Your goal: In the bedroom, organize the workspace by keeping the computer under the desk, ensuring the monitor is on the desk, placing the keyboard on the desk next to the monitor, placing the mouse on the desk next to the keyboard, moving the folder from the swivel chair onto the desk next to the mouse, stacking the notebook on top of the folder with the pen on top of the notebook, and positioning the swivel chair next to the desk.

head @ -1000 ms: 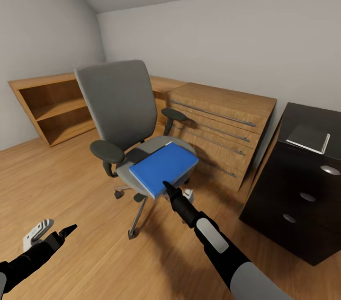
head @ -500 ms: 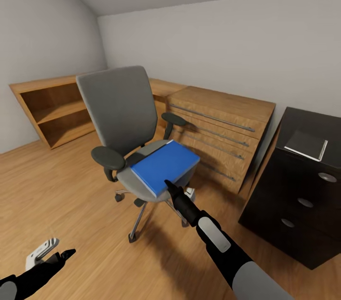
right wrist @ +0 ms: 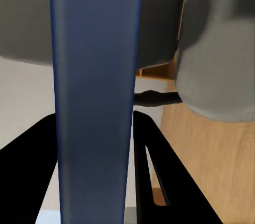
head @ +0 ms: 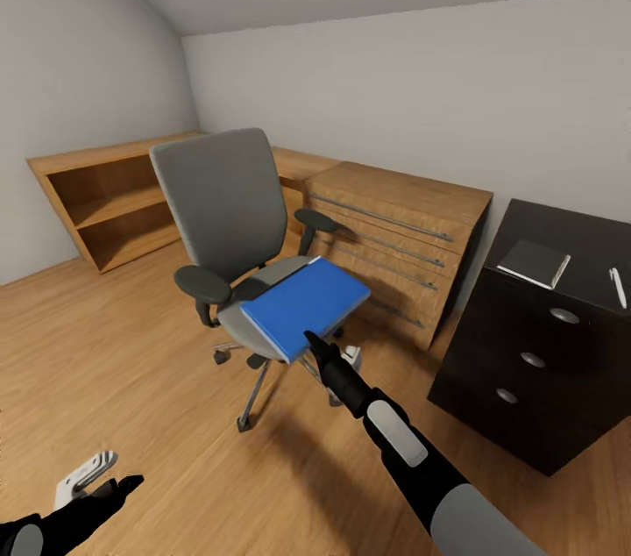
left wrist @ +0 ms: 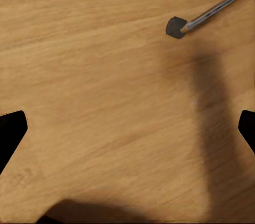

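The grey swivel chair (head: 223, 205) stands mid-room with the blue folder (head: 302, 303) lying on its seat, one corner overhanging the front. My right gripper (head: 311, 341) is at that near corner; in the right wrist view the folder's edge (right wrist: 95, 75) runs between the black fingers (right wrist: 26, 171), which press against it. Low over the wood floor at the lower left hangs my left gripper (head: 123, 486), its fingertips wide apart (left wrist: 127, 128). On the black desk (head: 578, 231) at right lie the grey notebook (head: 535, 262) and the white pen (head: 618, 286).
A light-wood chest of drawers (head: 394, 231) stands behind the chair against the wall, and a low open bookshelf (head: 105, 196) runs along the left wall. The left wrist view looks down on a chair castor (left wrist: 175, 26) on the floor. The ceiling is flat.
The head camera has shifted, bringing more of the desk and the pen into view. My left arm has sunk lower in the picture. The right gripper stays at the folder's near corner.
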